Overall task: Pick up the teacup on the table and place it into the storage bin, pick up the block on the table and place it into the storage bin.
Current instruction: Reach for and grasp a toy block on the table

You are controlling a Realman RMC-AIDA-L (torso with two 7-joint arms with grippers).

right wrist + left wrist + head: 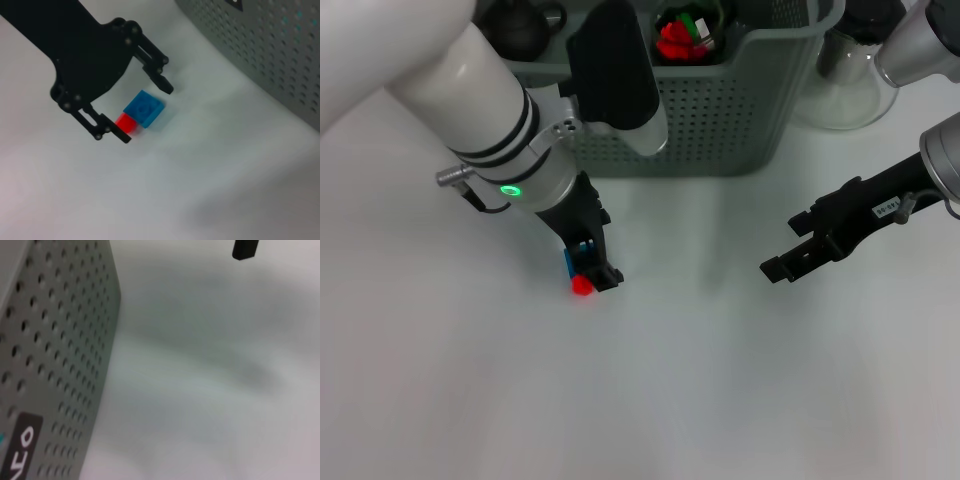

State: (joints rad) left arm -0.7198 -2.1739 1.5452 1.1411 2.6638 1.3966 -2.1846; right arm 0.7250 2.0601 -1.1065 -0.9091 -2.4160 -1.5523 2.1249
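Observation:
The block [144, 107], a blue piece with a small red piece [125, 122] joined to it, lies on the white table. My right gripper is lowered over it, open, with one finger on each side and a gap showing at both. In the head view the same gripper [588, 262] sits just in front of the storage bin [720, 120], with the block [582, 280] at its tips. My left gripper hovers open and holding nothing over the table to the right. The teacup is not in view on the table. Red and green items [680, 38] lie inside the bin.
A clear glass pot [845, 85] stands right of the bin at the back. A dark round object [520, 25] sits behind the right arm. The bin's perforated wall [55, 365] with its black label [20, 450] is close beside the left wrist.

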